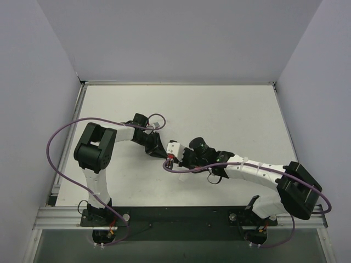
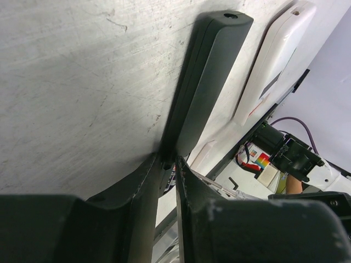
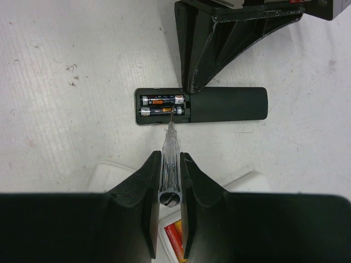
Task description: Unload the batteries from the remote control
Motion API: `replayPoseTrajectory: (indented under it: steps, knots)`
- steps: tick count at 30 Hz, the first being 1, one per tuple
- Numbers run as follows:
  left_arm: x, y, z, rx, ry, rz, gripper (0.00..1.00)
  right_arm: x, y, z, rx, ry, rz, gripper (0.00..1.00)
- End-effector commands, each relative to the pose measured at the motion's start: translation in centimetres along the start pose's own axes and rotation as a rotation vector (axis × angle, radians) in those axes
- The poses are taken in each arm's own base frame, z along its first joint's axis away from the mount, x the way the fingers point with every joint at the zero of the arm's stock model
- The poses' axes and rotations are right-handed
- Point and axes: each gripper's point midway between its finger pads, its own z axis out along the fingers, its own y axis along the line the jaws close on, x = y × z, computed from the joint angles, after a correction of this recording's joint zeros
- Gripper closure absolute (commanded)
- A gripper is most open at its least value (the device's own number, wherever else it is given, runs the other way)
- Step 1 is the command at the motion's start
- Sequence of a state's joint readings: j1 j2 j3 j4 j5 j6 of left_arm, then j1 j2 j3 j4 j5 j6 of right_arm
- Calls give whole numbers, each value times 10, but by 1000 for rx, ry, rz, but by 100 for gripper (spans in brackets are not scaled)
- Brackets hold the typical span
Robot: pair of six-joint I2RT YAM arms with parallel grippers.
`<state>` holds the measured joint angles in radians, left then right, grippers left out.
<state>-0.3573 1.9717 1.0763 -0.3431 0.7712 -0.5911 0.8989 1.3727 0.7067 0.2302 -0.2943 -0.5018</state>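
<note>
**Op A:** What am I driving today?

**Op B:** I see two arms, left arm and right arm: white links, blocky black joint housings.

**Op A:** Cabling?

**Op B:** I count one purple cable looping along each arm, and thin red wires at the bases. My right fingers are matte black with pale, scuffed edges.

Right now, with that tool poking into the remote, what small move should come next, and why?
Probably pry the screwdriver tip upward to lift out the near battery. The right gripper holds it, tip against that battery; both batteries lie in the open remote, which the left gripper steadies.
</note>
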Motion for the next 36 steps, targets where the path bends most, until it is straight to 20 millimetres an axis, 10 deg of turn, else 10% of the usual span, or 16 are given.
replayPoseTrajectory:
  steps: [1, 36]
  knots:
    - [-3, 3, 2, -21, -1, 10, 73, 21, 15, -1, 10, 35, 110, 100]
    - [-1, 13, 6, -53, 11, -18, 76, 39, 28, 1, 185, -107, 401, 100]
